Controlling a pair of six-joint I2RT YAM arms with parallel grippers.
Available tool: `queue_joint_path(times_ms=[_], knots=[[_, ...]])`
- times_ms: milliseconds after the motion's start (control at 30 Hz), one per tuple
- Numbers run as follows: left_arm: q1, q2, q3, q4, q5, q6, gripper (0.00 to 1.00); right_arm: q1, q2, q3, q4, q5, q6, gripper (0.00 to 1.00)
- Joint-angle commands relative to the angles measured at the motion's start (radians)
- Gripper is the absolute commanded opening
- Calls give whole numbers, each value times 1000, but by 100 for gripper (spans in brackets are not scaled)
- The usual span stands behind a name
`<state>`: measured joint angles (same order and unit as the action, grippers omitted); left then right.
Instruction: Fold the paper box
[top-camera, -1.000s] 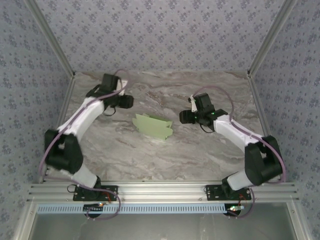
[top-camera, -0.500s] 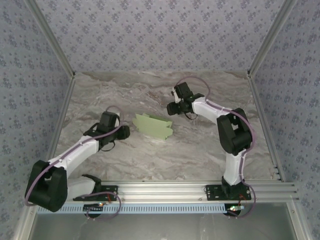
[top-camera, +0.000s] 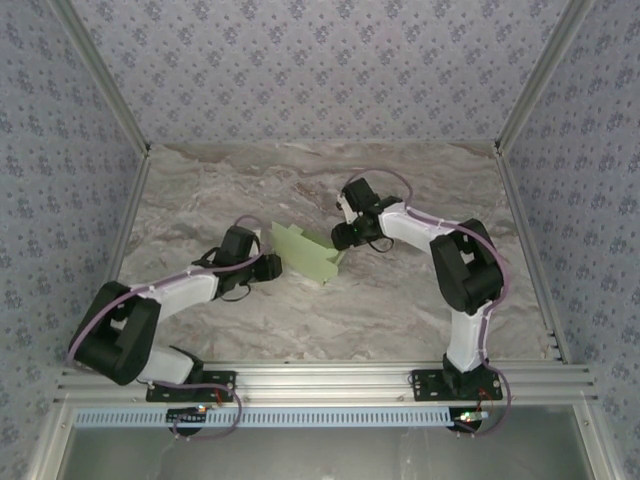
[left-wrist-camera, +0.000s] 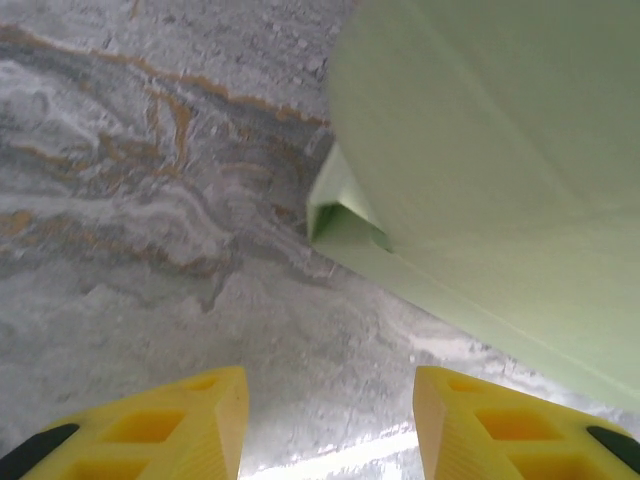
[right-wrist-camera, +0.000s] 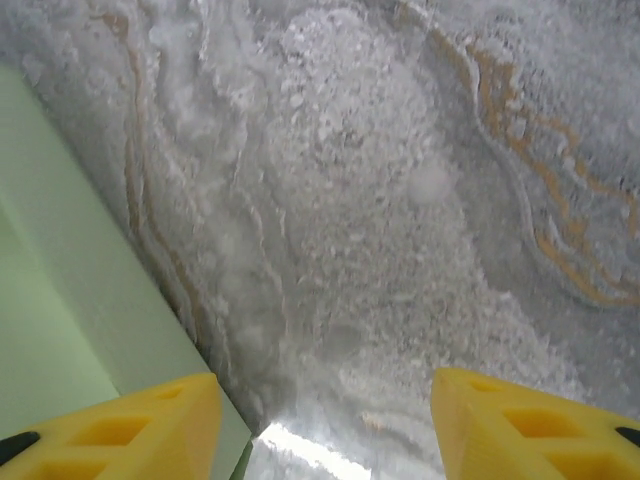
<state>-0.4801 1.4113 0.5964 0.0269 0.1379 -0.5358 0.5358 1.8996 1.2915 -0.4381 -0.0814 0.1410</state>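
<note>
The paper box (top-camera: 306, 252) is pale green card, partly folded, lying mid-table with one panel raised. My left gripper (top-camera: 270, 267) sits low at its left edge, open. In the left wrist view the yellow fingers (left-wrist-camera: 176, 428) straddle bare marble, with the paper box (left-wrist-camera: 500, 170) just ahead and to the right, a small tucked flap at its corner. My right gripper (top-camera: 340, 238) is at the box's far right corner, open. In the right wrist view its left finger (right-wrist-camera: 130, 428) lies beside the edge of the paper box (right-wrist-camera: 60, 300), with marble in the gap.
The marble table (top-camera: 400, 300) is fenced by aluminium posts (top-camera: 120, 115) and patterned walls on three sides. A metal rail (top-camera: 320, 380) with both arm bases runs along the near edge.
The left gripper swung from the far left down to the box's left edge. The right gripper moved in from the right to the box's far right corner. The box tilted slightly.
</note>
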Motion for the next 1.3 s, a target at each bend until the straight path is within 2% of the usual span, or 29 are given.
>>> queue_joint_path(times_ms=[0,167,400,600,667,867,1100,1267], knots=[[-1,41,68,50,-27,22,47,19,-53,-51,-13,-33,0,59],[15,94,120,42,-73,60,47,52,-108,-136,17,-41,21,59],[56,188,219,42,-39,87,47,110,-179,-235,78,-50,69,59],[109,198,261,35,-26,99,47,72,-287,-312,116,3,79,59],[116,177,250,36,-31,100,47,39,-316,-323,139,-47,63,59],[118,91,182,38,-57,89,47,-73,-309,-293,205,-325,38,60],[120,9,109,27,-70,85,48,-123,-168,-232,285,-486,71,50],[120,-46,52,25,-81,76,48,-129,-74,-161,298,-531,73,51]])
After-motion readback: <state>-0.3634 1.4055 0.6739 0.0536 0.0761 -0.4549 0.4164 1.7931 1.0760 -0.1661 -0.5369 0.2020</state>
